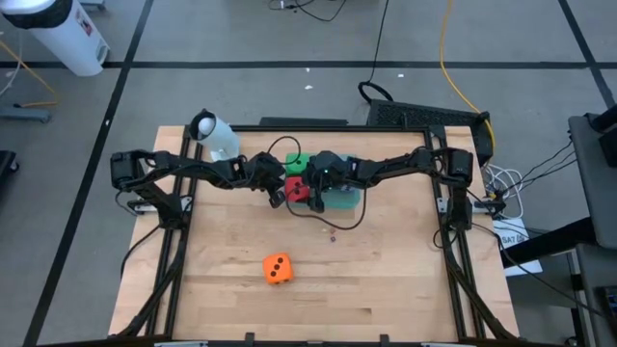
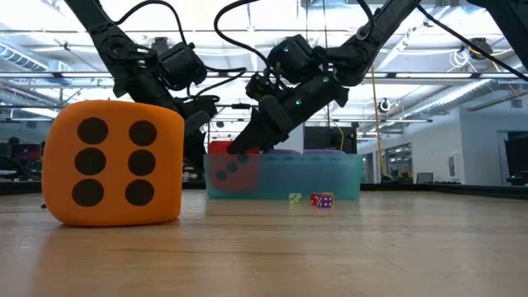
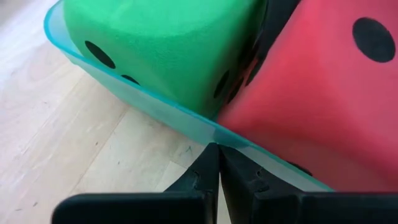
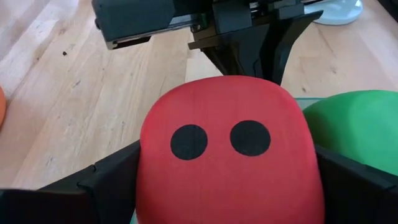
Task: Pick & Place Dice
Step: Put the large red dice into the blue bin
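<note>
Two dice are seen at the translucent teal bin [image 1: 349, 200] near the table's far middle: the green die [image 1: 298, 162] lies inside it, and the red die [image 4: 227, 155] is also down inside the bin, partly within its wall in the low view. The red die is flanked on both sides by the wide-spread fingers of the right gripper [image 1: 307, 193], which appear to touch it. The left gripper [image 3: 217, 177] is shown with its fingers pressed together, empty, just outside the bin wall. The orange die [image 1: 278, 269] is left well apart on the near part of the wooden table [image 1: 405, 280], untouched. Purple shapes are faintly visible through the bin in the low view and may be further dice. By this reckoning, the task is judged largely done, with the orange die outstanding.
</note>
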Controlling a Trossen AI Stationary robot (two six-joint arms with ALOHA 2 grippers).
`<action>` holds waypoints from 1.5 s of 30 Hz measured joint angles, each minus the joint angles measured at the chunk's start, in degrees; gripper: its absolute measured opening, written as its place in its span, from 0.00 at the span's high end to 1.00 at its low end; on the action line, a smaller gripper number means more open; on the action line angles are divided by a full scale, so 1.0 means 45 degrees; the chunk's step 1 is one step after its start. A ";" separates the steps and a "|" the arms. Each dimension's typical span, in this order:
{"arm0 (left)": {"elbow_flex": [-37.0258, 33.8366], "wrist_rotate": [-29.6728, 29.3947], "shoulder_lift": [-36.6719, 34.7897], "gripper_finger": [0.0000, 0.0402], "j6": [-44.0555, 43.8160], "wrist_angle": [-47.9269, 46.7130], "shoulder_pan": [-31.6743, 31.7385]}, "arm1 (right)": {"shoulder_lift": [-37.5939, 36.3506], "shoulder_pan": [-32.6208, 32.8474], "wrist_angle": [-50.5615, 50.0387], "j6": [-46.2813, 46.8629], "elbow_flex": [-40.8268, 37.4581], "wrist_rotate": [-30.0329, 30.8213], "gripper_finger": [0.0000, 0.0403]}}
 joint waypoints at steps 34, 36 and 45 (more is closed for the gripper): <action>0.0413 -0.0332 -0.2702 0.95 0.1753 -0.1263 -0.1923 | 0.0019 -0.0152 -0.0572 0.0581 0.0007 -0.0893 0.01; 0.0413 -0.0300 -0.2565 0.95 0.1753 -0.0886 -0.1923 | 0.0019 -0.0134 -0.0560 0.0506 0.0004 -0.0903 0.01; 0.0413 0.0369 -0.2101 0.95 0.1900 -0.0280 -0.1913 | -0.0085 -0.0066 0.0004 0.0313 -0.0029 -0.0944 0.01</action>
